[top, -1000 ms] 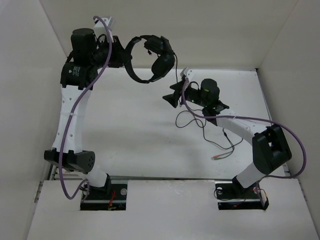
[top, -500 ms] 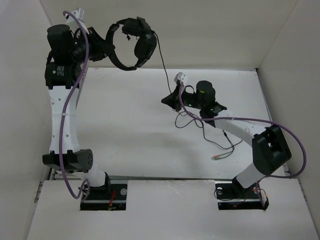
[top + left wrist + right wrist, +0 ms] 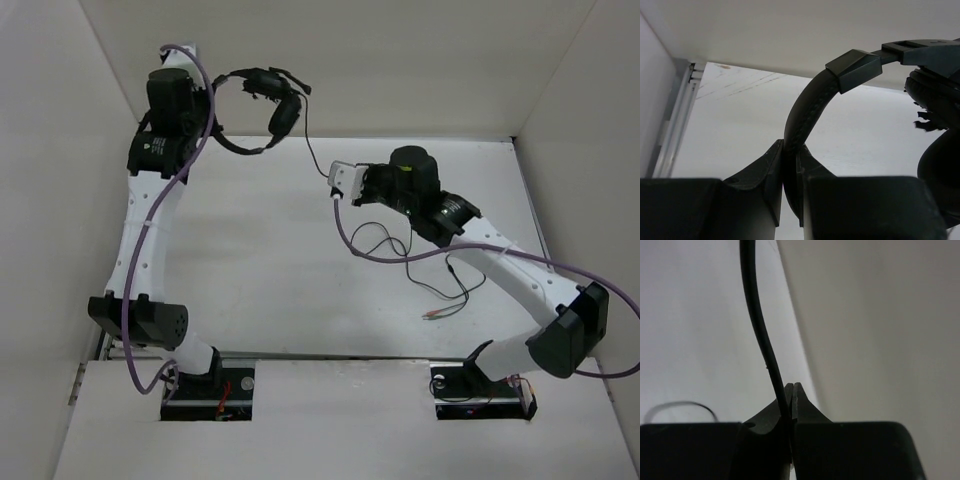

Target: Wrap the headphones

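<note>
Black headphones (image 3: 272, 105) hang above far-left corner of desk (image 3: 250, 260), headband (image 3: 805, 105) clamped in nearly closed left end effector (image 3: 790, 157). Right end effector (image 3: 791, 392) pinched tight on their thin cable (image 3: 759, 325), above mid-desk.

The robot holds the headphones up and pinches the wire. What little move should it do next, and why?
Probably the right gripper should carry the cable around the headphones. It is shut on the cable, the left gripper clamps the headband, and no loop is wound yet.
</note>
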`<state>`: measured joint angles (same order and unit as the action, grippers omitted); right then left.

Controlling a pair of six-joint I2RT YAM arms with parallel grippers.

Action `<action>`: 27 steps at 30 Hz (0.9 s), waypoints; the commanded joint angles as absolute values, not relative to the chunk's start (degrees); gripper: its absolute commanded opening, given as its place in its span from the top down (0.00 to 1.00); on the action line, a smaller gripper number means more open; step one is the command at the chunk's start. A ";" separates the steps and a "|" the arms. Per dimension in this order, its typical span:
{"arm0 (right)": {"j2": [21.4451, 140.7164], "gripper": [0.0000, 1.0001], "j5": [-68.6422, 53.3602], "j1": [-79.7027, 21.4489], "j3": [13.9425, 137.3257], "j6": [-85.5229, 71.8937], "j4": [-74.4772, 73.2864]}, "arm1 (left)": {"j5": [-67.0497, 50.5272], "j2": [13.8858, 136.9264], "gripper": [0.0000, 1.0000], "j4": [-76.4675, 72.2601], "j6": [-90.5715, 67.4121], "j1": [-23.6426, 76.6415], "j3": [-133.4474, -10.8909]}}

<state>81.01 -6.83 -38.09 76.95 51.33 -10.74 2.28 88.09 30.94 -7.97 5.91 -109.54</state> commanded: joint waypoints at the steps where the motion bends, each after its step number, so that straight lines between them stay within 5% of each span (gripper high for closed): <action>1: 80.86 1.00 10.87 -38.27 80.50 82.48 -18.90 | 12.99 88.59 1.00 24.70 0.60 10.66 -108.99; 12: 87.89 1.00 11.78 -33.62 101.69 98.09 2.81 | 14.68 93.16 1.00 27.86 14.94 27.62 -106.00; 27: 89.82 1.00 1.68 -28.17 101.51 69.90 -4.22 | -5.60 82.28 1.00 21.98 11.09 33.45 -97.92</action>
